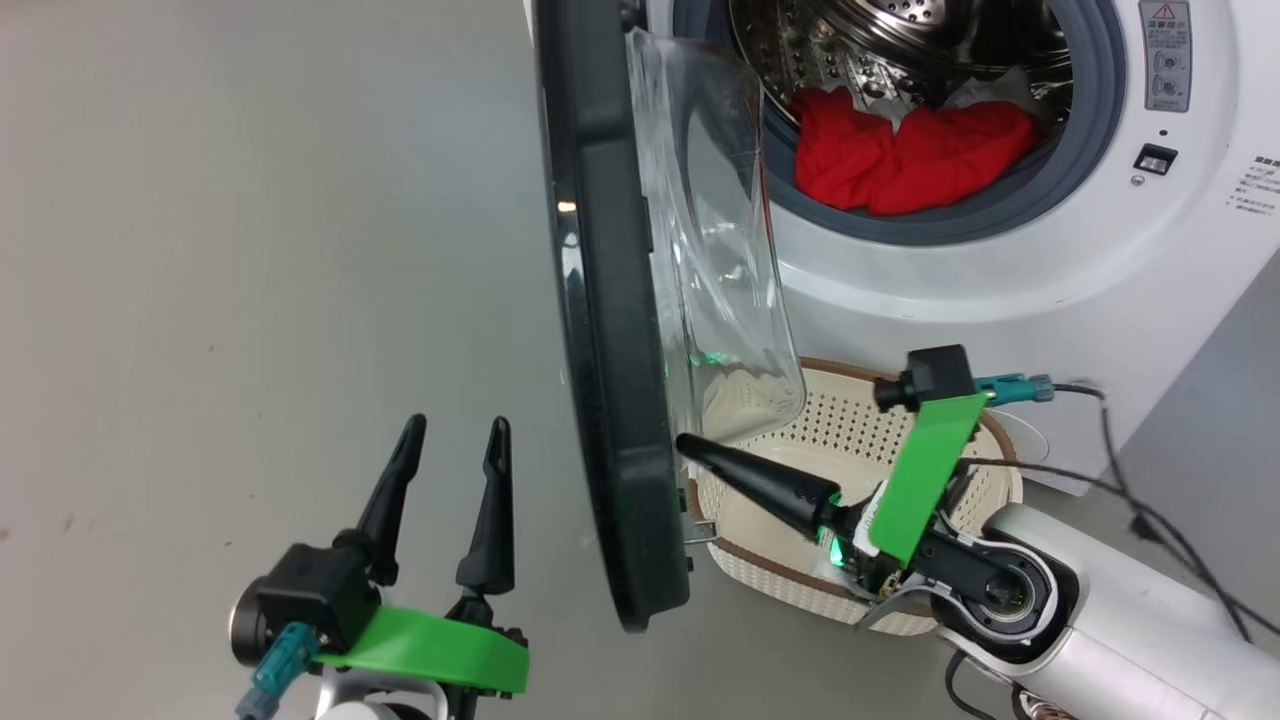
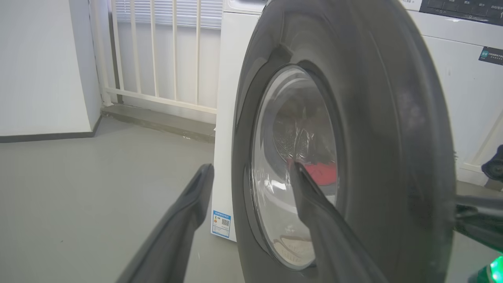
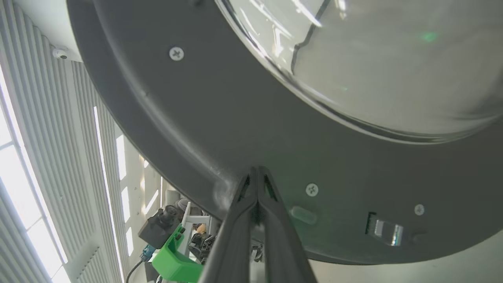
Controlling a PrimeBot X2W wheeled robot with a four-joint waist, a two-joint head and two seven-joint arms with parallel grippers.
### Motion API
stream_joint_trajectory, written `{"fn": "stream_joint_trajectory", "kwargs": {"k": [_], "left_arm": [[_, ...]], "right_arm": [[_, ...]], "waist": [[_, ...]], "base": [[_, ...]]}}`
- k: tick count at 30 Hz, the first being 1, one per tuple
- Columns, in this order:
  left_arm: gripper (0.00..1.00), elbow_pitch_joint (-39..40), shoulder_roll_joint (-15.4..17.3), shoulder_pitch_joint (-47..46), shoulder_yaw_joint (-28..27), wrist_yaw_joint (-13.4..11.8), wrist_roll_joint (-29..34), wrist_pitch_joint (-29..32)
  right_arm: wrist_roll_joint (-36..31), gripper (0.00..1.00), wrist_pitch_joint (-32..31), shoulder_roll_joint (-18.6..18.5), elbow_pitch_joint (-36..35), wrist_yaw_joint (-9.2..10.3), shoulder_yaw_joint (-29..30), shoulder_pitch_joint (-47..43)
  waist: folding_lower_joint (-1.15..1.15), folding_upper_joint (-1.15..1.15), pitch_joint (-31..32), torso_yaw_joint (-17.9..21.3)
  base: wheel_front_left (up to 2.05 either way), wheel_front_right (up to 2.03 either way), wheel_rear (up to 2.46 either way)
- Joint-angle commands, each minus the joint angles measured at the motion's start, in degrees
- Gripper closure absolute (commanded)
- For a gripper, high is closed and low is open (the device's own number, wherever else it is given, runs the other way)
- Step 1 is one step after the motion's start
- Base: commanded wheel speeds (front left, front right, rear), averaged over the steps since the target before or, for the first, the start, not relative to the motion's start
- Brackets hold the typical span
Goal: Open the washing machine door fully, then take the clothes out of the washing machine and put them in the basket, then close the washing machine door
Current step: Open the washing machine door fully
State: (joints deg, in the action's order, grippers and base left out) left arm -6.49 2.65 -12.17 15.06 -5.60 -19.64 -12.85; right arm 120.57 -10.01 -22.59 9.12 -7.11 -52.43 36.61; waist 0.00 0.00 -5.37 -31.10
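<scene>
The washing machine door (image 1: 610, 330) stands swung out from the washing machine (image 1: 1150, 280), nearly edge-on to the head view, its glass bowl window (image 1: 720, 250) bulging toward the machine's side. The red clothes (image 1: 900, 155) lie bunched at the bottom of the perforated steel drum (image 1: 850, 50), just inside the grey rubber ring (image 1: 1090, 130), with a white cloth piece (image 1: 985, 92) showing behind them. The basket (image 1: 850, 425) sits on the floor (image 1: 250, 250) right in front of the machine, partly under the glass bowl and partly behind the right arm. The right end effector (image 1: 690, 443) reaches across the basket with its two fingers pressed together on nothing; in the right wrist view their tips meet the dark inner face of the door's rim, apparently touching it. The left end effector (image 1: 456, 422) hangs over the bare floor on the door's outer side, near it but apart, fingers spread to a moderate gap and holding nothing; its wrist view looks at the door's outer face, with red fabric visible through the glass.
</scene>
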Motion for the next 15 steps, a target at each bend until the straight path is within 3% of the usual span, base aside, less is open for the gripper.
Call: {"fn": "stream_joint_trajectory", "kwargs": {"k": [1,3,4,5,7,8,9,15], "left_arm": [[0.00,1.42,1.02,-0.15,-1.62,-0.25,-0.46,-0.01],[0.00,1.35,1.17,-0.07,-1.67,-0.29,-0.54,-0.05],[0.00,1.36,1.24,-0.03,-1.71,-0.33,-0.58,-0.07],[0.00,1.38,1.31,0.01,-1.75,-0.37,-0.61,-0.11],[0.00,1.52,1.45,0.10,-1.82,-0.45,-0.63,-0.20],[0.00,1.67,1.50,0.15,-1.84,-0.48,-0.63,-0.28],[0.00,1.81,1.56,0.21,-1.89,-0.53,-0.63,-0.35],[0.00,2.32,1.86,0.60,-2.24,-0.88,-0.59,-0.79]], "right_arm": [[-3.08,1.00,2.94,-0.62,-0.42,-0.37,-0.94,0.72],[-6.31,1.00,6.22,-1.12,0.23,-0.37,-2.20,1.02],[-8.25,0.92,8.12,-1.44,0.79,-0.37,-2.85,1.24],[-10.33,0.69,10.02,-1.78,1.51,-0.37,-3.61,1.54],[-15.18,0.53,14.30,-2.40,3.49,-0.37,-5.26,2.36],[-17.60,0.13,16.32,-2.55,4.34,-0.37,-6.06,2.80],[-20.09,0.00,18.35,-2.77,5.41,-0.37,-6.87,3.24],[-37.53,0.00,24.76,-2.16,14.99,-0.37,-7.82,5.63]], "waist": [[0.00,0.00,0.22,0.09],[0.00,0.00,0.37,0.31],[0.00,0.00,0.43,0.48],[0.00,0.00,0.50,0.64],[0.00,0.00,0.61,0.95],[0.00,0.00,0.63,1.10],[0.00,0.00,0.65,1.26],[0.00,0.00,0.69,2.24]], "base": [[0.00,0.00,0.00],[0.00,0.00,0.00],[0.00,0.00,0.00],[0.00,0.00,0.00],[0.00,0.00,0.00],[0.00,0.00,0.00],[0.00,0.00,0.00],[0.00,0.00,0.00]]}}
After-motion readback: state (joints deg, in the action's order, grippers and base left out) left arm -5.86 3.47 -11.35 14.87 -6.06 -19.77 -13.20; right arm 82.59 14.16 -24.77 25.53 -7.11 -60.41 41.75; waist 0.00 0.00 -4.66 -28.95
